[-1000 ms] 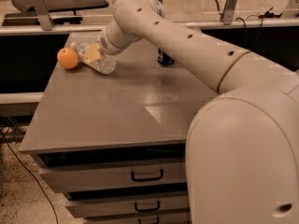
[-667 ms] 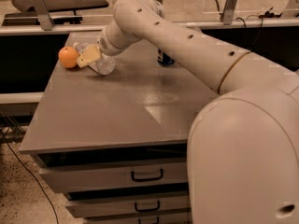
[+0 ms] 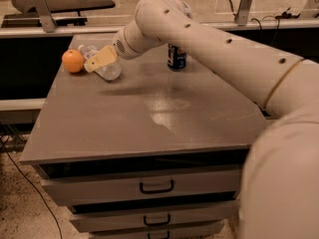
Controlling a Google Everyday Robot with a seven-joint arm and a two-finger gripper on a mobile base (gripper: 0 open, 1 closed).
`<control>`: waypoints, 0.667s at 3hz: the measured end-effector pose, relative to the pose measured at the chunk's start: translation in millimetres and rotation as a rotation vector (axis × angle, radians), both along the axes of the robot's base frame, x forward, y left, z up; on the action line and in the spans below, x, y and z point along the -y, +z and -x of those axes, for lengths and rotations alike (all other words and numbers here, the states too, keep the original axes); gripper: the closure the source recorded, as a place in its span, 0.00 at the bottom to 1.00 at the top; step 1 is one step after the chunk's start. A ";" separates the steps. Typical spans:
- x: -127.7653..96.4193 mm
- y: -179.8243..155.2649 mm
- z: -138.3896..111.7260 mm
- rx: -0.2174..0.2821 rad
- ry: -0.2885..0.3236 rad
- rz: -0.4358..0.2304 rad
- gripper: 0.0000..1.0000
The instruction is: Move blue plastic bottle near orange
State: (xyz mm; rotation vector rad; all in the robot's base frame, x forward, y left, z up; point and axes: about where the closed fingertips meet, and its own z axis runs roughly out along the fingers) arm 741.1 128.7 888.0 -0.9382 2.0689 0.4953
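Note:
The plastic bottle [image 3: 105, 67], clear with a white cap, lies on its side on the grey table [image 3: 149, 108] at the far left. Its cap end points toward the orange [image 3: 73, 60], a small round fruit a short gap to its left. My gripper [image 3: 101, 59] reaches in from the right and sits over the bottle. One tan finger [image 3: 99, 58] lies across the bottle's front and the other is hidden behind it. The gripper is open, and the bottle rests on the table top.
A dark blue soda can [image 3: 176, 57] stands upright at the back of the table, right of the gripper and partly behind my arm. The table top sits on a drawer cabinet [image 3: 157, 186]. Benches and stands are behind the table.
The gripper has shifted slightly, and the gap between the bottle and the orange is unchanged. The orange and the can have not moved.

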 end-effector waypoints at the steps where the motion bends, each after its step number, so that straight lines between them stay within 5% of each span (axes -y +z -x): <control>1: 42.4 24.8 40.4 0.098 0.012 -0.035 0.00; 2: 59.1 39.7 78.9 0.153 0.047 -0.108 0.00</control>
